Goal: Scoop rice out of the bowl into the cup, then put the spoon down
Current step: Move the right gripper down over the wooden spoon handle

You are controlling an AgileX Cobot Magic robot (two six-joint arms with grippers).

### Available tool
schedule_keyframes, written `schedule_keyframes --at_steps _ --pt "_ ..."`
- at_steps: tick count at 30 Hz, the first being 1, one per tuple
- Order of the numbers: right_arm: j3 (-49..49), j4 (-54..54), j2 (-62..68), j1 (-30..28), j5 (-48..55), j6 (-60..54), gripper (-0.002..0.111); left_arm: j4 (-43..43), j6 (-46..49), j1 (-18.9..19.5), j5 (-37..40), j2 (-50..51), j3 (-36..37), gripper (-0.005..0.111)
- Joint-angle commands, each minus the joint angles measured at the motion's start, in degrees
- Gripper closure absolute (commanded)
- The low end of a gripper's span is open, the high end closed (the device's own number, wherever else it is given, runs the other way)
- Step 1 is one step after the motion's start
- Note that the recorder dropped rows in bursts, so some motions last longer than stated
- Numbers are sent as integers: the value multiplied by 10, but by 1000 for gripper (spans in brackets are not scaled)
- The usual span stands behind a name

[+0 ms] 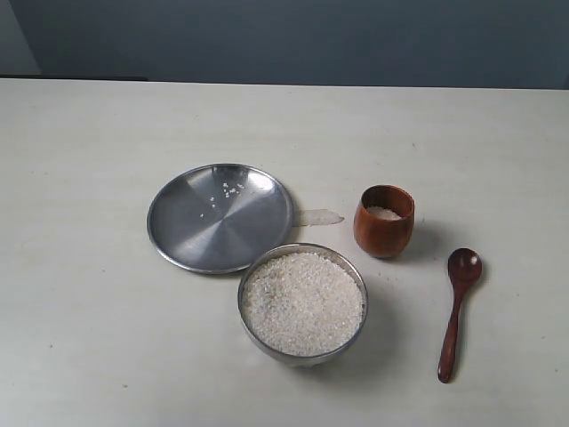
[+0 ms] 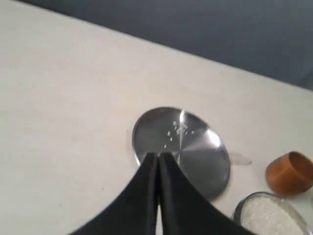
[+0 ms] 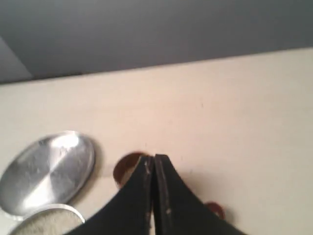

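Observation:
The steel bowl [image 1: 303,304] stands near the front of the table, heaped with white rice [image 1: 304,302]. Behind it to the right is the wooden cup [image 1: 384,221], with a little rice inside. The dark wooden spoon [image 1: 456,310] lies flat on the table right of the bowl, head toward the back. Neither gripper shows in the exterior view. My left gripper [image 2: 158,155] is shut and empty, held high and pointing toward the flat plate [image 2: 198,152]. My right gripper [image 3: 153,157] is shut and empty, its fingers covering part of the cup [image 3: 124,168] and the spoon's head [image 3: 215,210].
A flat steel plate [image 1: 220,217] with a few stray grains lies behind and left of the bowl, touching its rim. A small clear scrap [image 1: 317,216] lies between plate and cup. A dark wall runs along the table's far edge.

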Motion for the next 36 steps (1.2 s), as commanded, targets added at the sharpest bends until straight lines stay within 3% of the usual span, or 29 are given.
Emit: schedule_keyframes --at_steps 1,8,16,25,36 --pt "-4 -3 74 22 66 -23 107 8 47 1 19 77 -5 106" --pt "-4 55 199 31 165 -30 107 13 89 1 18 132 -5 106" --pt "-4 140 287 36 188 -102 107 12 89 1 18 137 -5 106" --pt "-4 132 389 99 81 -56 107 12 89 1 18 137 -5 106" --pt "24 83 488 99 8 -7 103 12 89 1 18 137 -5 106"
